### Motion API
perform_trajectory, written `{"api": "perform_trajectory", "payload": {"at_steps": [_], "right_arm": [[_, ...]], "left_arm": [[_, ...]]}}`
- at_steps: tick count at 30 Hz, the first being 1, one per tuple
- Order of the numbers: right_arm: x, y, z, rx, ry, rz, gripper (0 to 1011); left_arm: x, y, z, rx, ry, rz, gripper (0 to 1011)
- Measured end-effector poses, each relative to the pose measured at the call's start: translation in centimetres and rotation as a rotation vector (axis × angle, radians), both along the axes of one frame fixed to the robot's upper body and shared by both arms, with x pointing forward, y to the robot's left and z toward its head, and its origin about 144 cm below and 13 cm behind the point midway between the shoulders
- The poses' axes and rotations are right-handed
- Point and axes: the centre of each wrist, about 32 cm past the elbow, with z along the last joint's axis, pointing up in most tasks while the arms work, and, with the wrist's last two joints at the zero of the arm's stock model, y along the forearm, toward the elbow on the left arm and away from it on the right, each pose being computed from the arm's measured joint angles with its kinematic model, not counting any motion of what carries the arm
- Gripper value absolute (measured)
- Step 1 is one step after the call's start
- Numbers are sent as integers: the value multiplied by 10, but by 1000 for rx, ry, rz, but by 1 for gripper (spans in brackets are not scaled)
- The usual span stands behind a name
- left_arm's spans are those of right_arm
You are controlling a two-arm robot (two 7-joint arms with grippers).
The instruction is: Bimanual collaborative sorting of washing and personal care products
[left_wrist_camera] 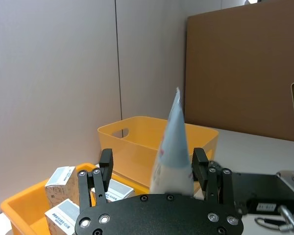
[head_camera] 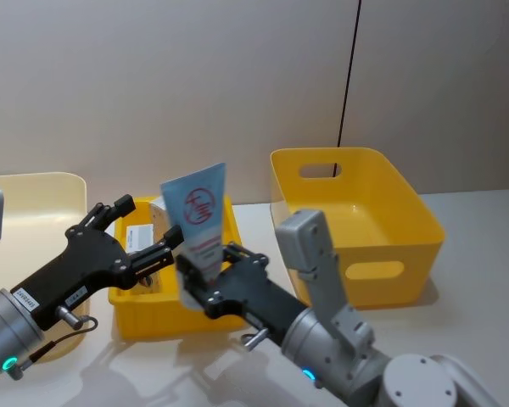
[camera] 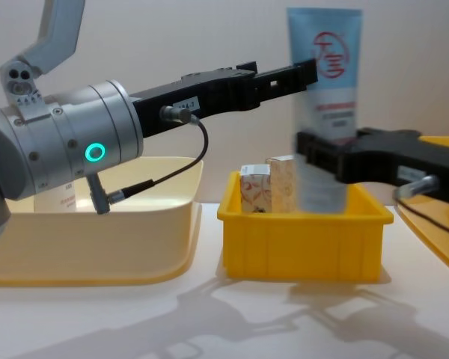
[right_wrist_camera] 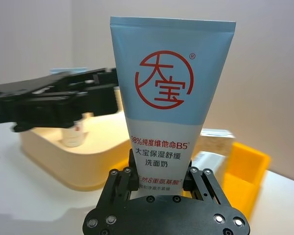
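Observation:
A light-blue squeeze tube (right_wrist_camera: 171,88) with a red round logo stands upright in my right gripper (right_wrist_camera: 159,180), which is shut on its lower end above the small yellow bin (head_camera: 161,318). The tube (head_camera: 195,208) rises at the middle of the head view, over the right gripper (head_camera: 205,275). My left gripper (left_wrist_camera: 153,166) is open, its fingers (left_wrist_camera: 105,166) spread either side of the tube (left_wrist_camera: 174,142) near its upper part; I cannot tell whether they touch it. Beige cartons (camera: 269,185) with white tops stand in the small bin.
A large yellow bin (head_camera: 407,212) sits to the right. A pale cream tub (camera: 97,247) lies to the left with a white item with red print (camera: 60,198) inside. A wall is close behind the table.

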Motion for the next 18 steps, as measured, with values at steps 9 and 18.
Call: {"api": "perform_trajectory", "payload": {"at_steps": [9, 18], "right_arm": [[-5, -24, 6, -9, -60, -128, 451], [-1, -50, 16, -20, -154, -264, 451]], "left_arm": [[0, 0, 0, 0, 0, 0, 1003], [0, 0, 0, 0, 0, 0, 1002]]}}
